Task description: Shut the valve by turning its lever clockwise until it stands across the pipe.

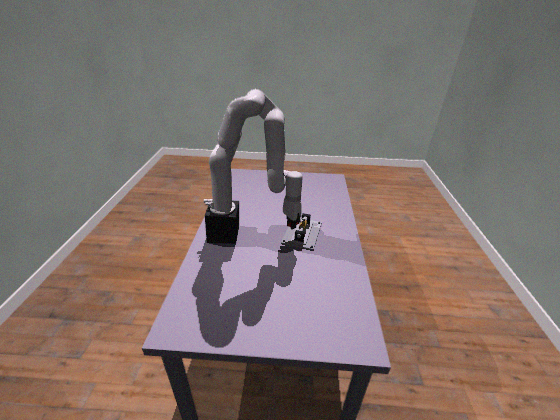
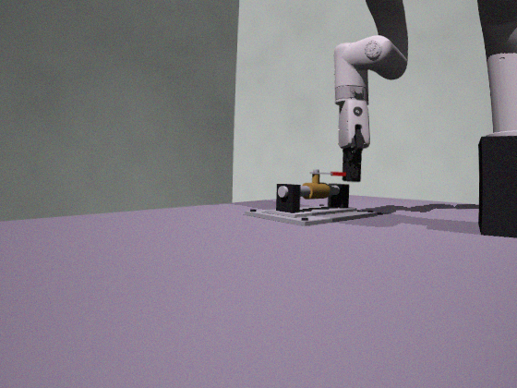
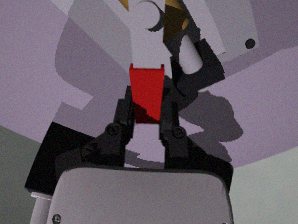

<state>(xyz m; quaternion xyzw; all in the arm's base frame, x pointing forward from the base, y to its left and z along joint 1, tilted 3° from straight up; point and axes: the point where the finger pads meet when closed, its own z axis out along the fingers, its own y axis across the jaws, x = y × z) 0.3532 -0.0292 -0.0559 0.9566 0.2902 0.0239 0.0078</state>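
Observation:
The valve (image 2: 316,190) has a yellow body on a grey pipe held between two black blocks on a grey base plate (image 2: 310,217). Its lever (image 2: 329,174) (image 3: 147,94) is a flat grey strip with a red tip. It reaches level from the stem toward my gripper. My gripper (image 2: 352,175) comes down from above and is shut on the lever's red tip, one black finger on each side, as the wrist view shows (image 3: 148,123). In the top view the gripper (image 1: 291,218) stands at the valve's far left end. The lever lies at a slant to the pipe (image 3: 193,50).
The arm's black base box (image 1: 221,222) stands on the purple table left of the valve, and also shows at the right edge of the exterior view (image 2: 498,185). The base plate has screws at its corners (image 3: 250,43).

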